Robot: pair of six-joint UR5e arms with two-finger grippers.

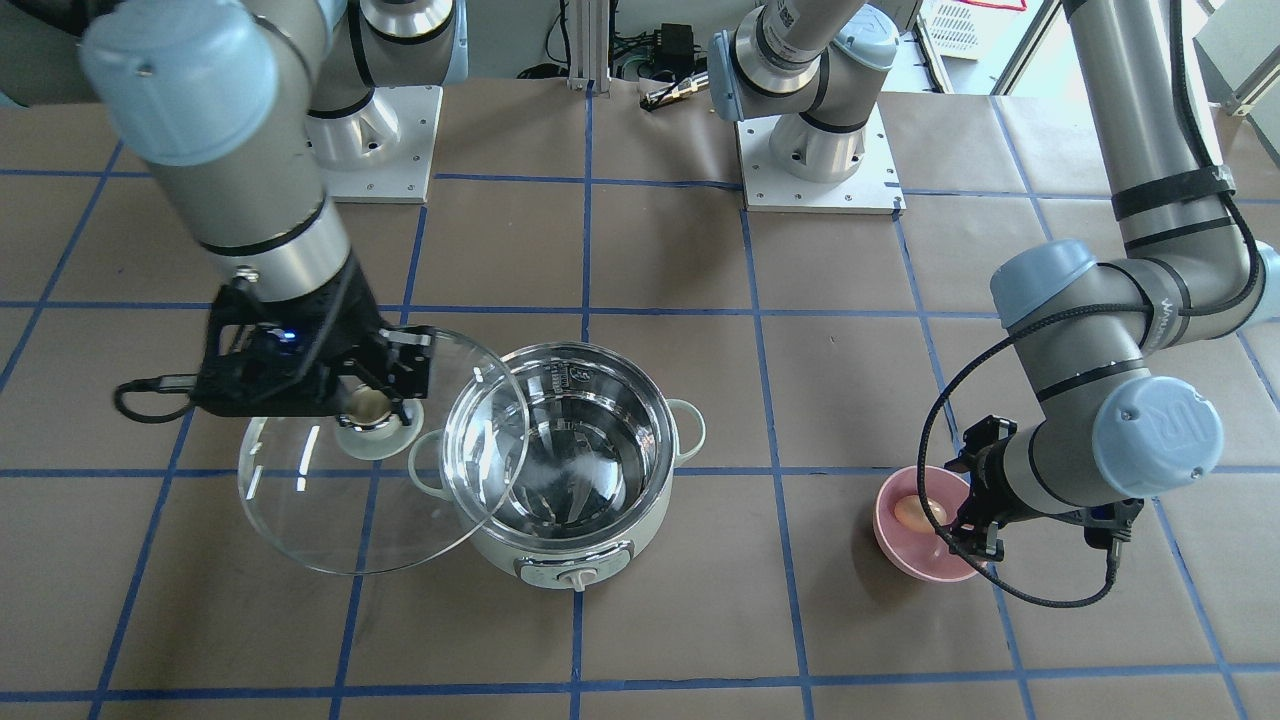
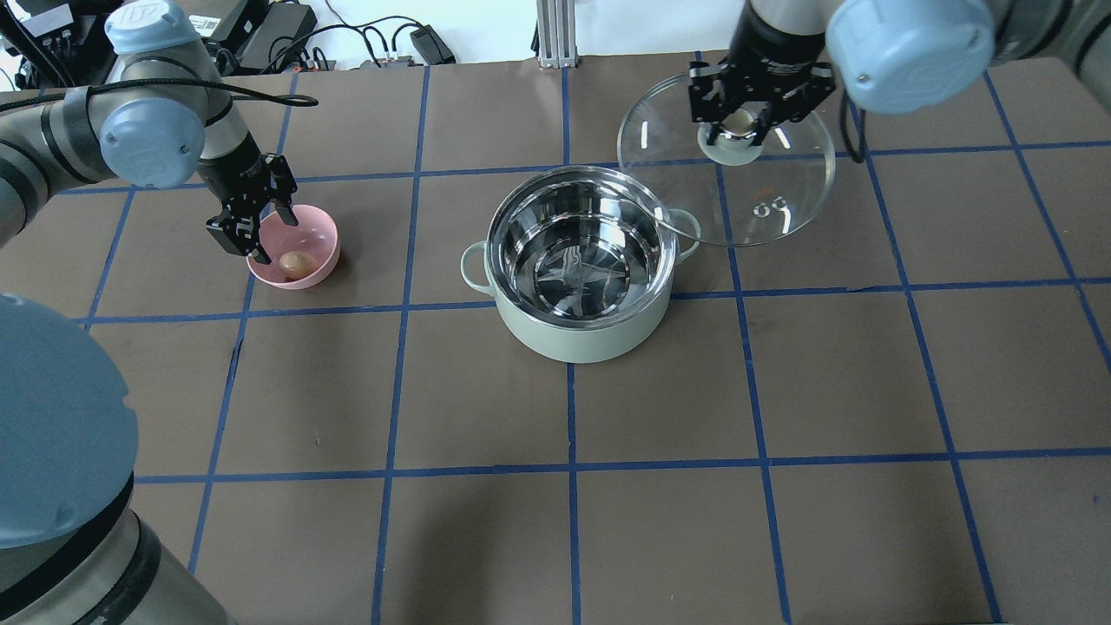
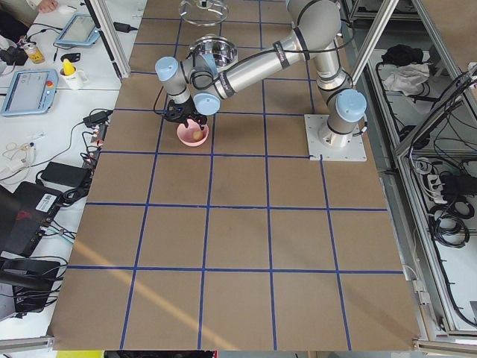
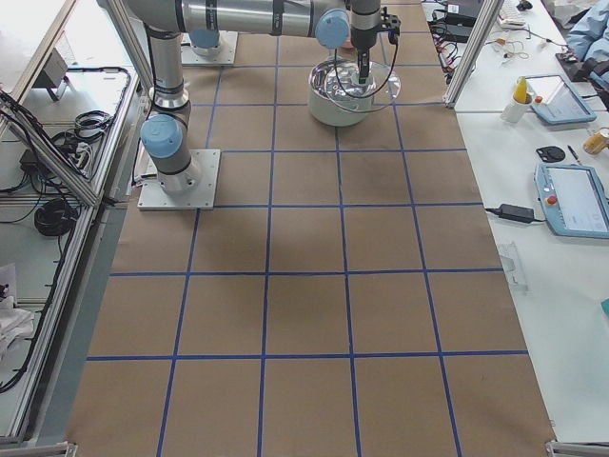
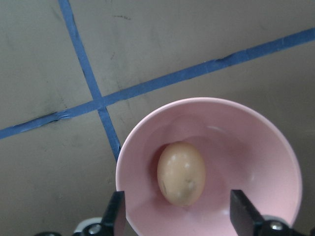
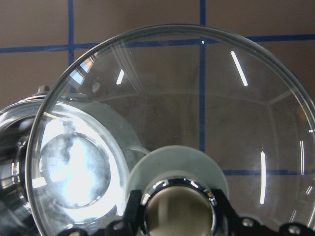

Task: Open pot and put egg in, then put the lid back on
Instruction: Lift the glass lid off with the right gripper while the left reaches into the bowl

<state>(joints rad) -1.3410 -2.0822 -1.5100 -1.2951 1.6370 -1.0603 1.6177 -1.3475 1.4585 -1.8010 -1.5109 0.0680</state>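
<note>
The mint-white pot [image 2: 577,340] stands open at the table's middle, steel inside empty; it also shows in the front view [image 1: 645,530]. My right gripper [image 2: 736,121] is shut on the lid's beige knob [image 6: 178,206] and holds the clear glass lid [image 2: 781,195] tilted beside the pot, its edge over the pot's side handle. The tan egg [image 2: 295,260] lies in a pink bowl [image 2: 319,227]. My left gripper [image 2: 258,228] is open just above the bowl, and in the left wrist view its fingers [image 5: 240,209] flank the egg [image 5: 181,173].
Brown table with a blue tape grid. The two arm bases [image 1: 815,170] stand at the robot's side. The pot's dial [image 1: 577,576] faces the operators' side. Side benches with tablets and cables lie beyond the table's long sides.
</note>
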